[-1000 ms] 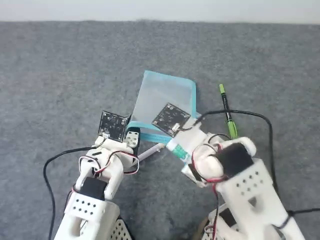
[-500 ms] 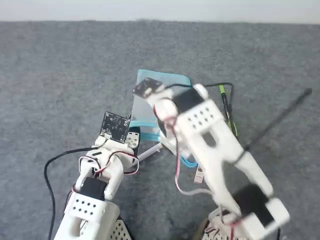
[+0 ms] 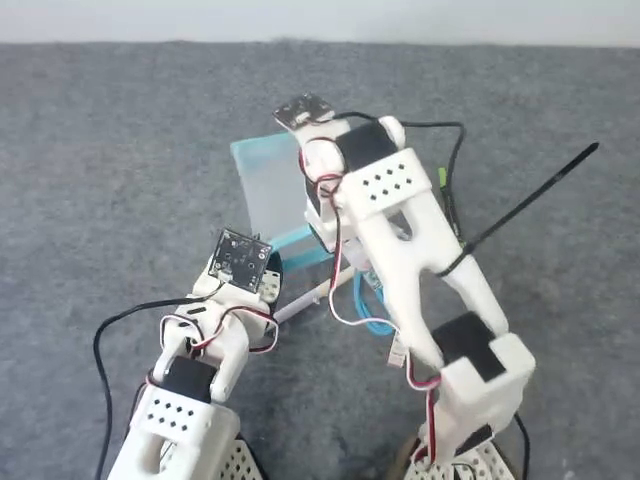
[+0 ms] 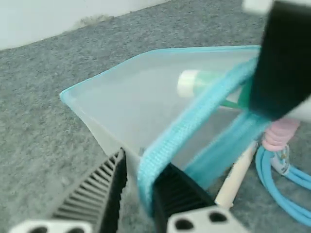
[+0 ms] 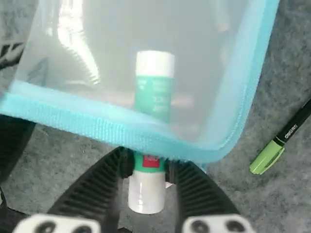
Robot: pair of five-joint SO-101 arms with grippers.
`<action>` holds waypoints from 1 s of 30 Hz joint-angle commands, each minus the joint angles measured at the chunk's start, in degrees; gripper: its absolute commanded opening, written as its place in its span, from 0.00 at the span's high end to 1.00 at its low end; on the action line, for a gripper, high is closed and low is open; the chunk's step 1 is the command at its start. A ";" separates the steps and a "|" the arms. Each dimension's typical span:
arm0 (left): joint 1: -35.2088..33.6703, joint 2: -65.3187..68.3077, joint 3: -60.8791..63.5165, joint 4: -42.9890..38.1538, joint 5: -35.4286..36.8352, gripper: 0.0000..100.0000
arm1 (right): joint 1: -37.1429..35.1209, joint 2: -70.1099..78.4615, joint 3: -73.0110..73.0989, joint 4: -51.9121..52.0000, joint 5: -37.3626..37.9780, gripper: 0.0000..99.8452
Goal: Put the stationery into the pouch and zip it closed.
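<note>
Left tool (image 4: pixel 143 194) is pinched tight on the pouch (image 4: pixel 146 97) at its blue zip edge; right tool (image 5: pixel 148 165) clamps the glue stick (image 5: pixel 144 194), whose far end sits inside the pouch; green pen (image 5: pixel 279 145) lies just beside the pouch

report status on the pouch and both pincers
Left pincer shut on pouch edge. Right pincer shut on glue stick, half inside the pouch mouth. Zip open, green pen lying outside beside the pouch.
</note>
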 commanded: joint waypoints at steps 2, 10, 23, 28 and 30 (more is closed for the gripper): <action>4.48 -1.14 -0.66 -1.58 -1.58 0.99 | -3.30 1.89 -7.91 1.36 -0.44 0.73; 1.85 -1.14 -0.66 -1.58 -1.49 0.99 | -0.75 2.42 -10.46 1.63 -0.79 0.77; -4.92 -1.14 -0.66 -1.76 -1.32 0.99 | 2.15 -14.73 -3.25 1.63 5.36 0.77; -6.07 -1.14 -0.66 -1.76 -1.32 0.99 | 6.20 -24.84 8.18 1.19 7.65 0.77; -6.07 -1.14 -0.57 -1.67 -1.32 0.99 | 8.40 -28.79 13.45 1.10 9.05 0.77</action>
